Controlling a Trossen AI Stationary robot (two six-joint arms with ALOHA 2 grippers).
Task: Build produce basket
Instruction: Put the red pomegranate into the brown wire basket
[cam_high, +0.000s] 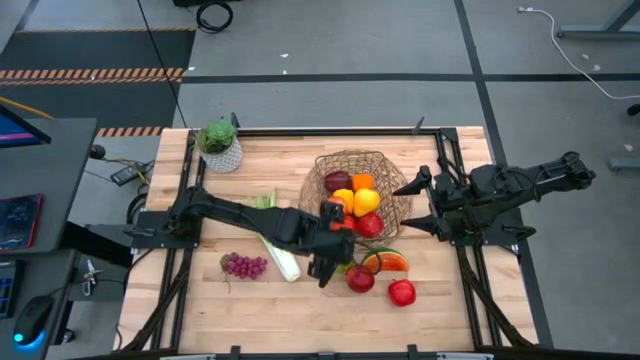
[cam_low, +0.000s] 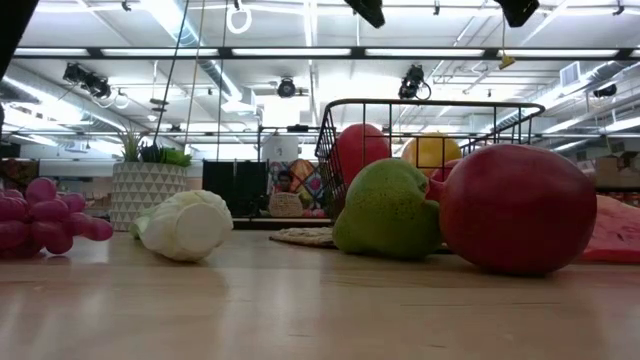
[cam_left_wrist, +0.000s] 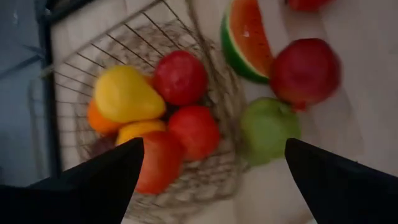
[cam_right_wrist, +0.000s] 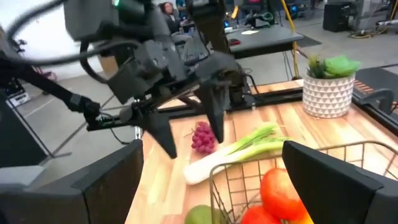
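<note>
Green pear lies beside basket — left pincer open above.

The left arm reaches across toward the right, its gripper spread wide and empty. The right gripper, likewise wide apart, points left.

A robotics lab: ceiling strip lights at twelve o'clock, hazard-striped floor tape at ten, workbenches and a monitor nearby.
</note>
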